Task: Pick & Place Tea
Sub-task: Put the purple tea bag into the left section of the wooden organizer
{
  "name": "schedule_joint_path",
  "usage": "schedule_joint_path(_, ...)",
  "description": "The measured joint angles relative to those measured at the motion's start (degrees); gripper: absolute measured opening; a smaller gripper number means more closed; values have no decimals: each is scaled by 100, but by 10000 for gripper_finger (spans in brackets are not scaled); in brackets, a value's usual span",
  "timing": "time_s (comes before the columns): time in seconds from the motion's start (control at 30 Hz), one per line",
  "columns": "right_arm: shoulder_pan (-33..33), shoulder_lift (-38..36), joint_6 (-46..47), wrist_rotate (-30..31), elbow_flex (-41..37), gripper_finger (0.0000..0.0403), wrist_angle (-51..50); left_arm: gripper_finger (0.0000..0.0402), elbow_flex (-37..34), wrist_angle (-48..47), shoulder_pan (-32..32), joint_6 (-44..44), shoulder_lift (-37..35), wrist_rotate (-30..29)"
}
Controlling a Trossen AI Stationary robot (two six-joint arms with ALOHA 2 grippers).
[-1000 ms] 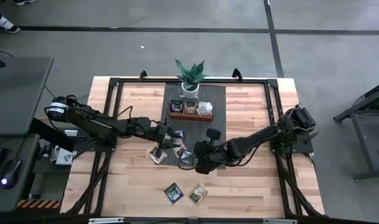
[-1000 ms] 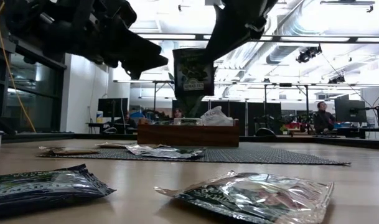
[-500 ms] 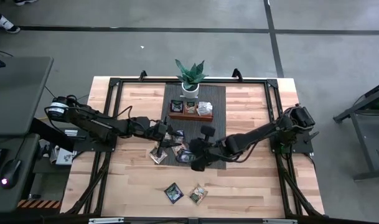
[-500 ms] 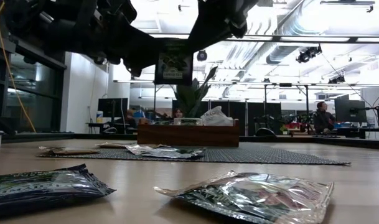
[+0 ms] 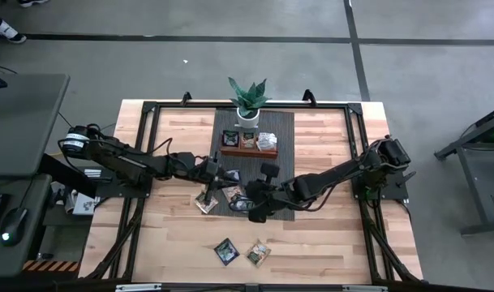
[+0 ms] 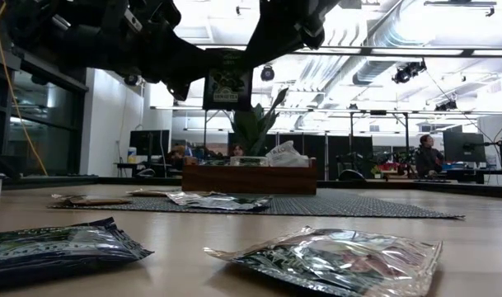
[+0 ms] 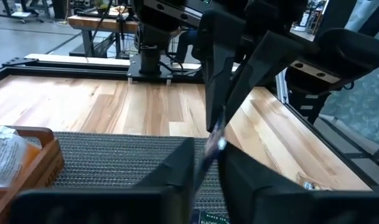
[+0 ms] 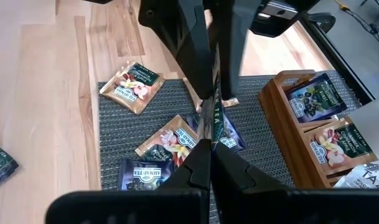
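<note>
High view: left gripper (image 5: 216,180) and right gripper (image 5: 248,197) meet above the dark mat (image 5: 281,154). Low view: dark tea sachet (image 6: 227,86) hangs upright in the air, pinched by the right gripper, the left closing on it. Wrist views: right gripper's fingers pressed onto the sachet's edge, left gripper's still closing around it.

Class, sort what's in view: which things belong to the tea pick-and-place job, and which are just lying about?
Job: held tea sachet; loose sachets; wooden tray; left end effector; right end effector.
Lying about: potted plant; dark mat.

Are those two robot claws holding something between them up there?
Just the right one is: a dark tea sachet, held above the mat; the right pincer pinches one edge, the left pincer is closing on the opposite.
</note>
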Motion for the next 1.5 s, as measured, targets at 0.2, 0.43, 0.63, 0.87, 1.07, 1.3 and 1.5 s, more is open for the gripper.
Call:
schedule_joint_path(0.2, -1, 0, 23, 47, 0, 0, 2, 8, 0, 20, -2, 34, 0, 83)
schedule_joint_path(0.43, -1, 0, 39, 42, -1, 2, 11, 1, 0, 20, -1, 42, 0, 168)
schedule_joint_path(0.63, -1, -11, 108, 25, -2, 60, 7, 0, 0, 17, -2, 44, 0, 157)
schedule_joint_path(0.87, -69, -372, 744, 115, -7, 177, -681, 0, 0, -68, 107, 290, 2, 66)
schedule_joint_path(1.07, -21, -516, 1438, 341, -7, 236, -1543, 0, -138, -21, 844, 326, 2, 503)
schedule_joint_path(1.3, 209, -476, 1868, 452, -16, 241, -1880, 0, -610, 333, 1950, 490, 4, 1138)
schedule_joint_path(1.5, 364, -474, 2213, 543, -15, 242, -1879, 0, -767, 848, 2874, 506, 4, 1784)
